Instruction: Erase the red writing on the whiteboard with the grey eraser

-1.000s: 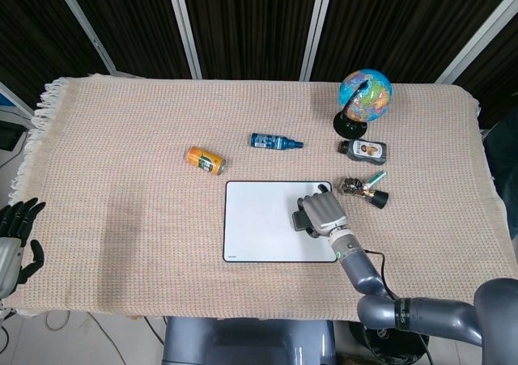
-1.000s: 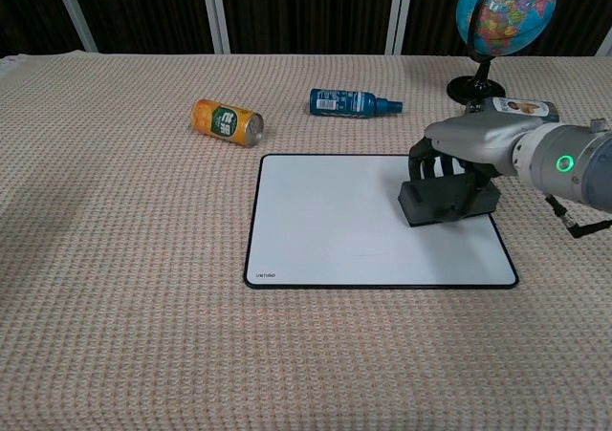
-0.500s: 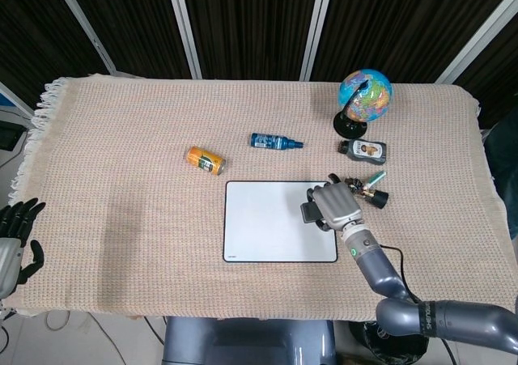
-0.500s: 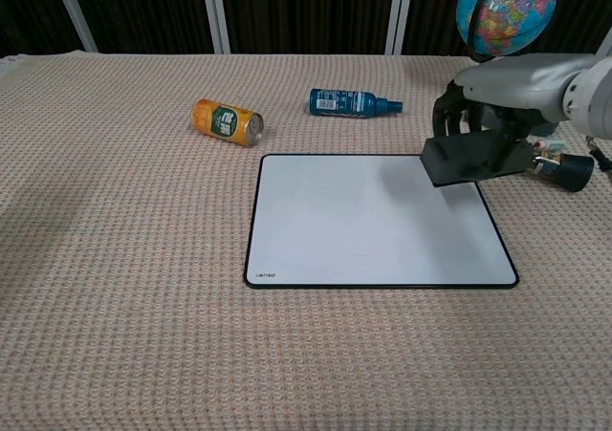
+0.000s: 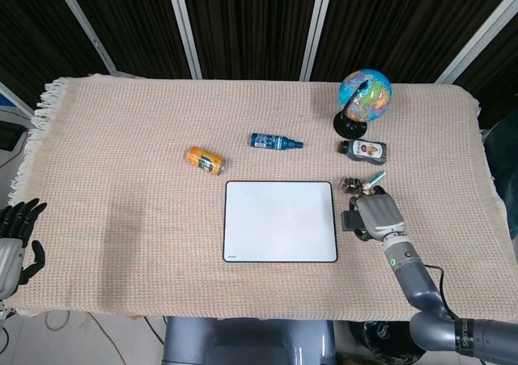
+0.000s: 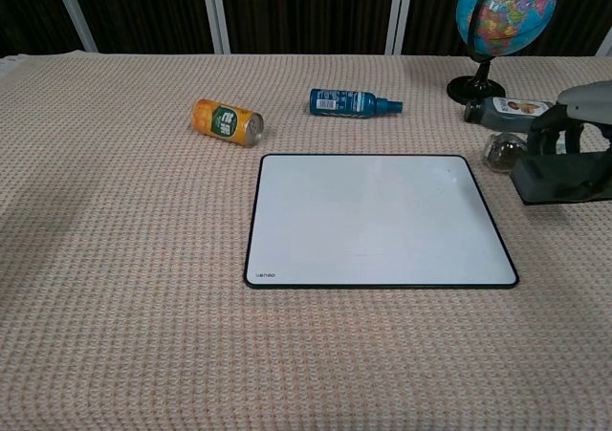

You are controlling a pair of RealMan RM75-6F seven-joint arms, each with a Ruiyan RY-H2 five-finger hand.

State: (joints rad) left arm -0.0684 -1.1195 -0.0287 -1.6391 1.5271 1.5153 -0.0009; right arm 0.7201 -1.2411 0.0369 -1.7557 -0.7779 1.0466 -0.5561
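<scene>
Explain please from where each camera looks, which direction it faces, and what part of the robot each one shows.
Head view: sits high above the near table edge, looks steeply down on the whole cloth; shows the right hand holding the eraser, its arm, and the left hand over the table's left edge.
Chest view: sits low at the near edge, looks forward across the table; shows only the right hand at the far right.
Both share the whiteboard, can, blue bottle and globe.

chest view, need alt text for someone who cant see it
A clean whiteboard lies on a woven beige cloth, with the right hand holding a grey eraser just past its right edge. Behind it lie an orange can and a blue bottle; a globe stands far right.
</scene>
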